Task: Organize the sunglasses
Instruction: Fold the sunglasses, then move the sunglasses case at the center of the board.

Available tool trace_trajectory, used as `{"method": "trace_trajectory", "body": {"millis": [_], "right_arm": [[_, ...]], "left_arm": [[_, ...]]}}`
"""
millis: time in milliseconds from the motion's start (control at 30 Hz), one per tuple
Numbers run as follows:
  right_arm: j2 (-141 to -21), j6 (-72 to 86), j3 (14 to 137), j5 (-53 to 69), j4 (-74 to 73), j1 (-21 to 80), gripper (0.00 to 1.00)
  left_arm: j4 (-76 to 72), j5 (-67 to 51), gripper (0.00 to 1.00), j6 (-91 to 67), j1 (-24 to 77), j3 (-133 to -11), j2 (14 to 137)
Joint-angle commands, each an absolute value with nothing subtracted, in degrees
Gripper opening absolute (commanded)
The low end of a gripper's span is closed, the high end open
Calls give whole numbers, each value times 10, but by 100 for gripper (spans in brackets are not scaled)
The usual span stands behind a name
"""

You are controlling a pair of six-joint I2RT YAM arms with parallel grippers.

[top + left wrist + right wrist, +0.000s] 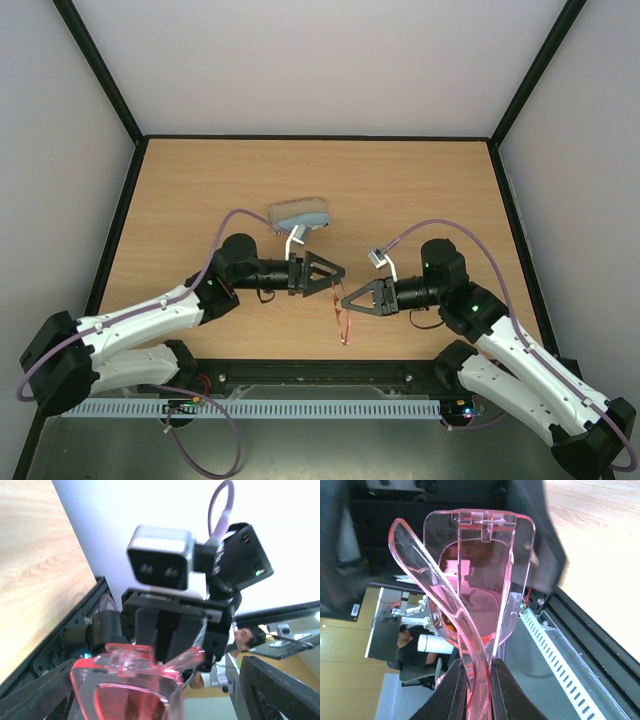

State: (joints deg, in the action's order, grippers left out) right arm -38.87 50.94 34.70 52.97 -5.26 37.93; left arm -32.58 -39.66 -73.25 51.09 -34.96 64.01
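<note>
top: sunglasses [343,322] dangle under right tool [347,300] | right wrist only: it pinches one temple | left wrist: left tool [157,695] spread wide, empty

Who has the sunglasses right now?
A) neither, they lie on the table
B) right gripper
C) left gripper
B: the right wrist view shows the right gripper with its jaws pinched on a temple arm of the sunglasses, while the left gripper stands open beside them.
</note>
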Motion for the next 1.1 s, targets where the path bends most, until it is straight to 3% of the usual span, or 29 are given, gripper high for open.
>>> {"method": "trace_trajectory", "body": {"millis": [0, 267, 467, 700, 867, 1067], "right_arm": [[-374, 510, 352, 496, -97, 379, 1], [-454, 412, 526, 319, -314, 379, 1], [-632, 358, 679, 101, -420, 360, 1], [-769, 331, 820, 37, -471, 295, 1], [-800, 341, 820, 49, -505, 268, 1], [-825, 348, 815, 47, -517, 261, 2]], "left_arm": [[-260, -342, 87, -704, 484, -383, 583], [71, -174, 90, -642, 406, -476, 459], [83, -167, 90, -654, 308, -450, 501], [-1, -189, 90, -676, 183, -494, 684], [-156, -176, 90, -725, 160, -556, 819], [-110, -185, 93, -722, 154, -763, 1018]]}}
